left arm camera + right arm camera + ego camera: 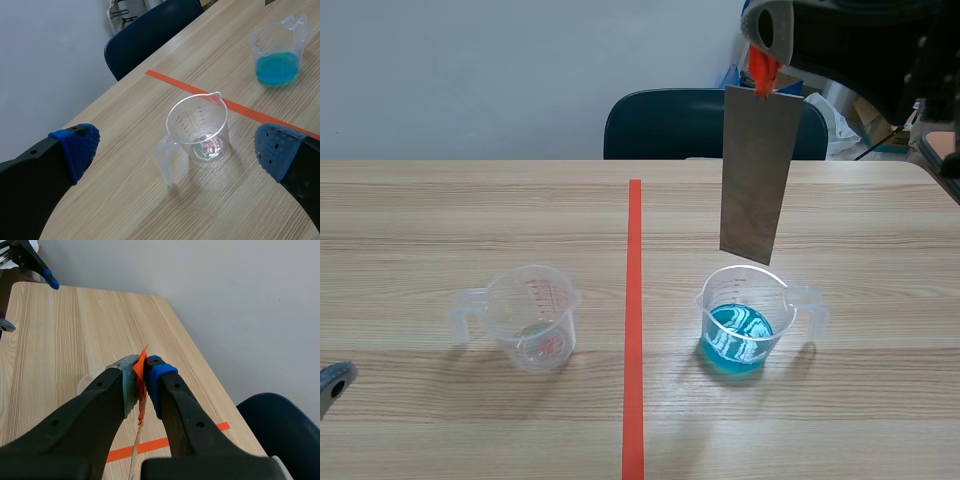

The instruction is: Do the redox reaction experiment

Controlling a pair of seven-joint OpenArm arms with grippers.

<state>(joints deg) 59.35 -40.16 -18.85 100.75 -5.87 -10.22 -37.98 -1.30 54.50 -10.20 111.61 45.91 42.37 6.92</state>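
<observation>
1. The metal strip [758,175] is held upright right above the blue cup [745,322]. Its lower edge looks to sit just over the rim and isn't dipped in the liquid yet.
2. The right gripper [140,382] is pinched on the strip's top end, high above the blue cup. Its pads are pressed onto either side of the orange tab [761,70] stuck there.
3. The strip is judged thin, stiff and light, with a smooth face that's probably slippery. A top-end grip makes sense, since the fingers are placed well away from the blue cup's liquid. Gripped at one end only, though, it could be expected to swing or twist a little.
4. The blue cup is light clear plastic, so it could likely be tipped if its wall gets bumped. A straight-down entry is called for.
5. The left gripper [175,150] is spread wide with nothing held. The empty cup [197,130] sits just ahead of it, across the red line [634,320] from the blue cup.
</observation>
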